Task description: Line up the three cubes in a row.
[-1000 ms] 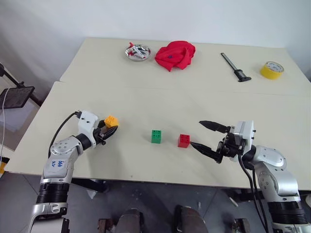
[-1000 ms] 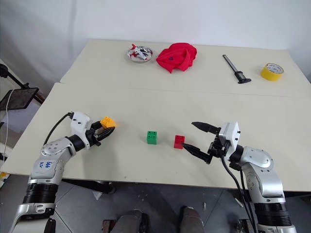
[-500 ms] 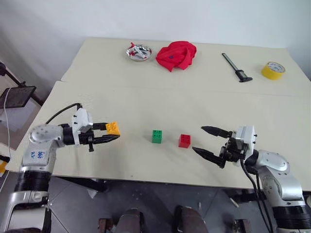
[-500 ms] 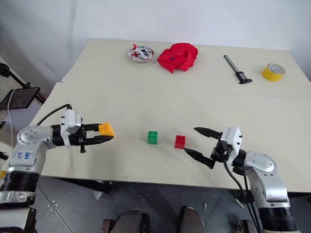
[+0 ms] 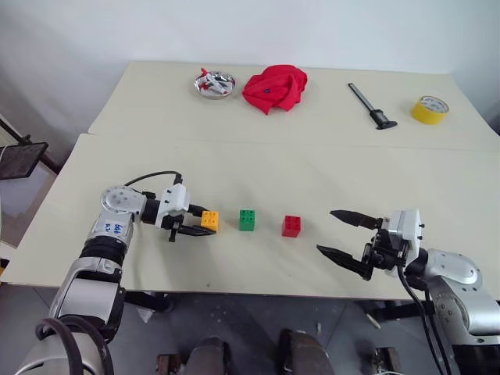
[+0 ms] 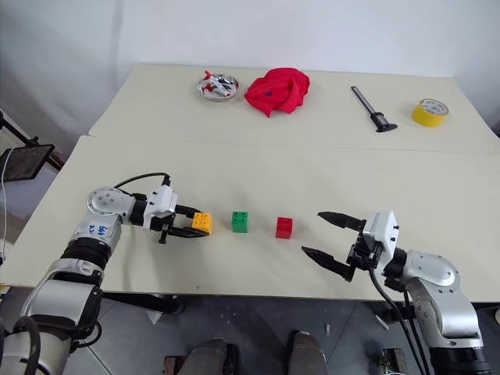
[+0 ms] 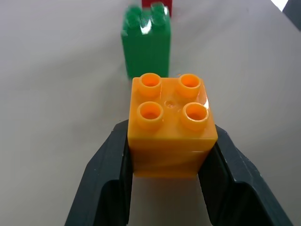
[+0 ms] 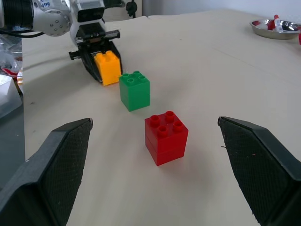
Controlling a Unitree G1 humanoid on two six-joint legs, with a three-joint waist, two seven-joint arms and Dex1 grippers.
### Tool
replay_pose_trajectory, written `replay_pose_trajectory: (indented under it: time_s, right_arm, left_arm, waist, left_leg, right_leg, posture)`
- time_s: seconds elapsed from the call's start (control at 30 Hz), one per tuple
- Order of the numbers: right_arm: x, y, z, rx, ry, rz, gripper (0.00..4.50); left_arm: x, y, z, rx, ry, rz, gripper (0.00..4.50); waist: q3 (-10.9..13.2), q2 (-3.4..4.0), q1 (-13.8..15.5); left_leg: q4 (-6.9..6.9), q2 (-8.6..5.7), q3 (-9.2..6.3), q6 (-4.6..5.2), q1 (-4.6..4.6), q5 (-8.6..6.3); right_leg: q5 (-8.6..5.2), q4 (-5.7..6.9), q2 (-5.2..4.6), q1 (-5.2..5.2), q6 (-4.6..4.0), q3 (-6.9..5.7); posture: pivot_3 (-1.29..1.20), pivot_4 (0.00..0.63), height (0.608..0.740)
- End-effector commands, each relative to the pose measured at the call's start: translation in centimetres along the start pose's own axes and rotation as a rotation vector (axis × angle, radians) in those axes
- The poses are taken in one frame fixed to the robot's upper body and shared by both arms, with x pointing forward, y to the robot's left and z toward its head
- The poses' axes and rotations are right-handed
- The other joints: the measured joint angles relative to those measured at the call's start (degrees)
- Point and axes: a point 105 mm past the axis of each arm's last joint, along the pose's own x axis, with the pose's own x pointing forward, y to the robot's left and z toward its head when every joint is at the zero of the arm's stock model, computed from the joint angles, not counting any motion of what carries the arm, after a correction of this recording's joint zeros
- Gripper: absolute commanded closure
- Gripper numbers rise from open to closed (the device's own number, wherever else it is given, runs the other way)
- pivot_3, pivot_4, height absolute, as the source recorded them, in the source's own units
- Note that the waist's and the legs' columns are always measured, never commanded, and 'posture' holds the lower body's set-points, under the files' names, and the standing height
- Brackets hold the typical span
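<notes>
A: Item one, your left pincer [image 5: 205, 223]: clenched on the orange cube [image 5: 209, 219], just left of the green cube [image 5: 247, 219] on the bench [image 5: 312, 172]. Red cube [image 5: 293, 226] lies right of the green, a gap between.

B: Your right pincer [image 5: 344, 234]?

A: Released, fingers wide, near the red cube, not touching.

B: Surroundings?

A: Far edge: metal dish [image 5: 215, 83], red cloth [image 5: 273, 87], black tool [image 5: 371, 105], yellow tape roll [image 5: 429, 109]. All well apart from the cubes.
</notes>
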Motion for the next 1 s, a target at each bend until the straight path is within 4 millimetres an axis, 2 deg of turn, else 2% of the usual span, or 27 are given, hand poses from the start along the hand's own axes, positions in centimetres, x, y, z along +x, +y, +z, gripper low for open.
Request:
replay_pose_trajectory:
  time_s: [0.03, 0.23, 0.3, 0.4, 0.57, 0.67, 0.83, 1.0]
  right_arm:
    - [-0.3, 0.0, 1.2, -0.032, -0.024, -0.01, 0.0]
    - [-0.3, 0.1, 0.8, -0.021, -0.007, 0.009, 0.0]
    - [-0.3, 0.2, 0.7, -0.012, 0.001, 0.024, 0.0]
    - [-0.3, 0.2, 0.7, -0.005, 0.002, 0.038, 0.0]
    - [-0.1, 0.2, 0.9, -0.004, -0.001, 0.076, 0.0]
    - [0.3, 0.3, 1.6, -0.002, -0.018, 0.142, 0.0]
    - [0.7, -0.1, 3.2, -0.062, 0.026, 0.268, 0.0]
    - [0.6, -1.3, 3.5, -0.113, 0.116, 0.316, 0.0]
  left_arm:
    - [-0.7, 0.6, 0.2, 0.019, 0.024, 0.019, 2.99]
    - [-1.4, 1.1, -0.1, 0.0, 0.035, 0.055, 2.99]
    - [-1.4, 1.1, -0.1, -0.014, 0.031, 0.058, 2.27]
    - [-1.4, 1.1, -0.1, -0.008, 0.028, 0.056, 1.42]
    - [-3.6, 1.3, 0.3, -0.005, 0.0, 0.134, 0.02]
    - [-6.6, 0.1, 0.5, -0.031, -0.017, 0.156, 0.02]
    - [-10.8, -1.3, 1.6, 0.018, 0.016, 0.327, 0.02]
    - [-13.3, -2.4, 2.6, -0.018, 0.018, 0.436, 0.02]
  waist:
    - [0.0, 0.0, 0.1]
    - [0.0, 0.0, 0.1]
    - [0.0, 0.0, 0.1]
    - [0.0, 0.0, 0.2]
    - [0.0, 0.0, 0.2]
    - [0.0, 0.0, -0.7]
    - [0.0, 0.02, -0.7]
    - [0.0, 0.01, 0.3]
  left_leg:
    - [0.03, 0.0, 0.0, 0.01, 0.0, 0.0]
    - [0.03, 0.0, -0.01, 0.02, 0.01, -0.01]
    - [0.03, 0.0, -0.01, 0.02, 0.01, -0.01]
    - [0.03, 0.0, -0.02, 0.02, 0.01, -0.01]
    - [0.03, 0.0, -0.02, 0.02, 0.01, -0.01]
    - [-0.02, 0.03, -0.03, 0.01, 0.03, -0.01]
    - [-0.01, 0.06, -0.11, 0.0, 0.06, -0.01]
    - [0.07, 0.05, -0.23, 0.01, 0.01, -0.02]
  right_leg:
    - [0.0, 0.0, 0.0, 0.0, 0.0, 0.01]
    - [0.0, 0.02, 0.0, 0.01, 0.0, 0.02]
    - [0.0, 0.02, 0.0, 0.01, 0.0, 0.02]
    - [0.0, 0.02, 0.0, 0.01, 0.0, 0.0]
    - [0.0, 0.02, 0.0, 0.01, 0.0, 0.01]
    - [0.0, 0.03, 0.0, -0.01, 0.0, 0.01]
    - [0.0, 0.14, -0.03, -0.03, 0.0, 0.02]
    - [0.0, 0.15, -0.08, 0.0, 0.0, -0.01]
  posture:
    - [0.0, 0.15, 0.74]
    - [0.0, 0.15, 0.74]
    - [0.0, 0.15, 0.74]
    - [0.0, 0.15, 0.74]
    - [0.0, 0.15, 0.74]
    - [0.0, 0.15, 0.74]
    - [0.0, 0.15, 0.74]
    - [0.0, 0.15, 0.74]
